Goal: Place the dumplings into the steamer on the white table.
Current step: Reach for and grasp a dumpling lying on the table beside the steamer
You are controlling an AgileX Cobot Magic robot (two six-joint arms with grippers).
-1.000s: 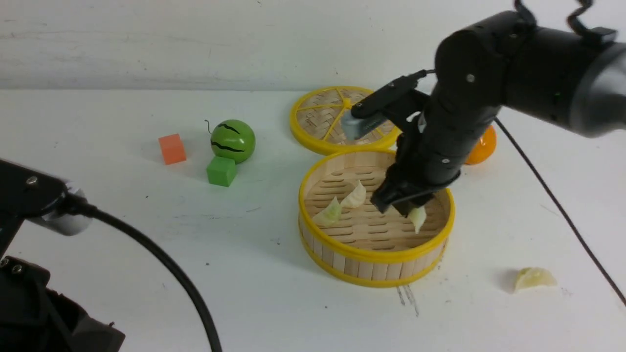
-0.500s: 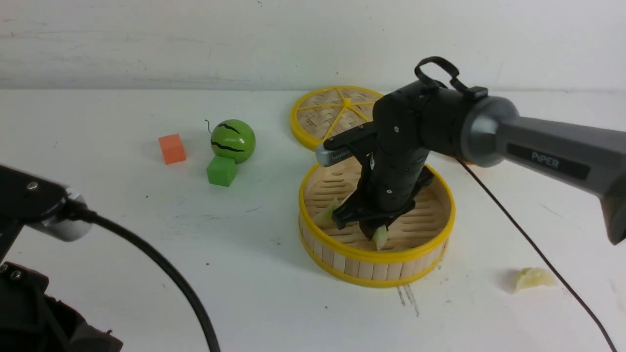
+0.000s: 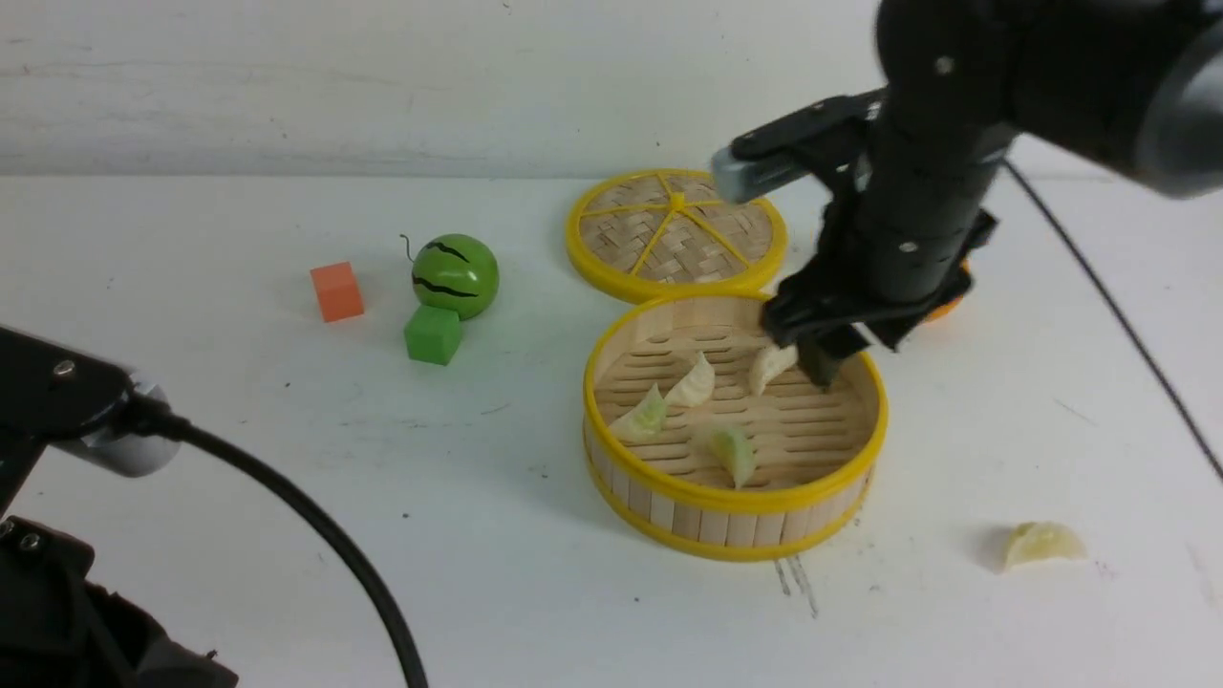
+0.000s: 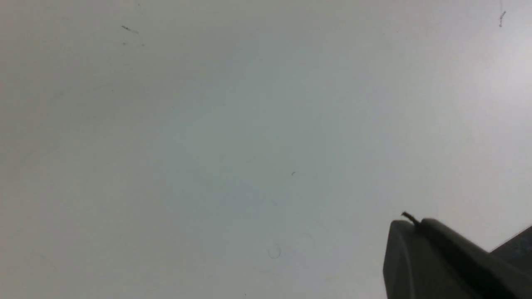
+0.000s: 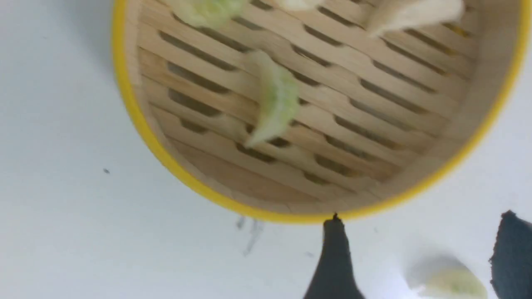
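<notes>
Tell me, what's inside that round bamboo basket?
Four dumplings lie on the steamer's slatted floor. The right gripper hangs over its far right part, hiding that patch.

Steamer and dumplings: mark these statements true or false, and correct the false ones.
1. Four dumplings lie in the steamer. True.
2. Every dumpling is in the steamer. False: a stray dumpling lies on the white table, to the steamer's right.
3. The right gripper is shut on a dumpling. False: it is open and holds nothing.
4. The woven lid lies flat on the table beyond the steamer. True.
</notes>
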